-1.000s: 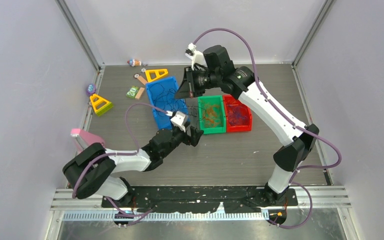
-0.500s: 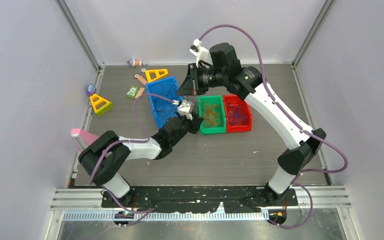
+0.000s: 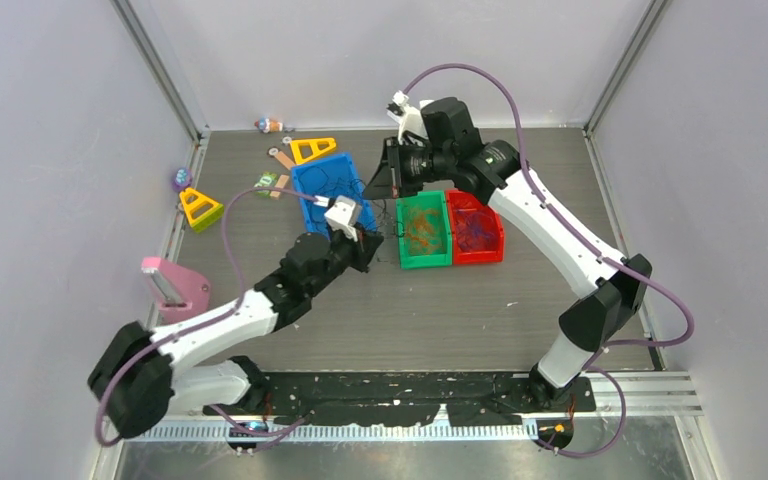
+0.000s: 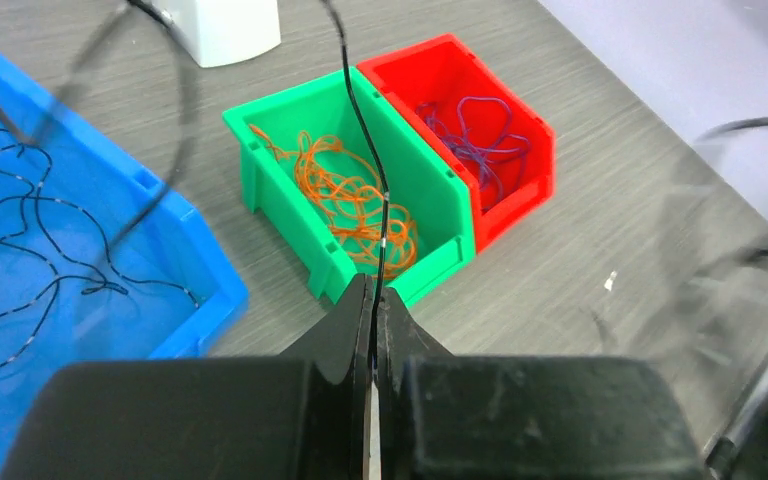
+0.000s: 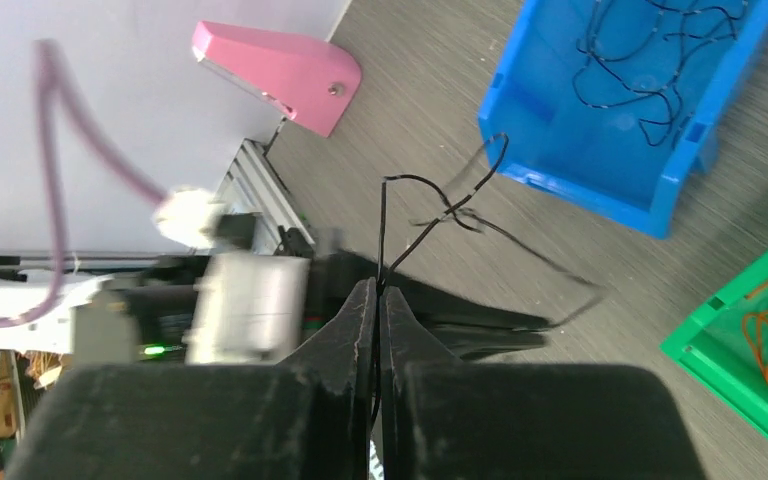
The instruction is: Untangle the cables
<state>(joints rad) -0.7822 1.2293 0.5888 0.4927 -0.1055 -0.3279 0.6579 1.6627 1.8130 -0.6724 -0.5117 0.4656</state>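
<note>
Between the blue bin [image 3: 322,172] and the green bin [image 3: 424,262], I see the left gripper [image 4: 372,300] pinching a black cable [image 4: 365,130]; at its 12 o'clock the right gripper [image 5: 377,300] also pinches black cable, fingers pressed together.

Black cables [image 4: 100,288] lie in blue bin [image 4: 195,300], orange cables [image 4: 355,205] in green bin [image 4: 425,185].

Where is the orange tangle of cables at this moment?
In the top view the orange cables lie inside the green bin at mid-table, between the blue bin and the red bin.
</note>
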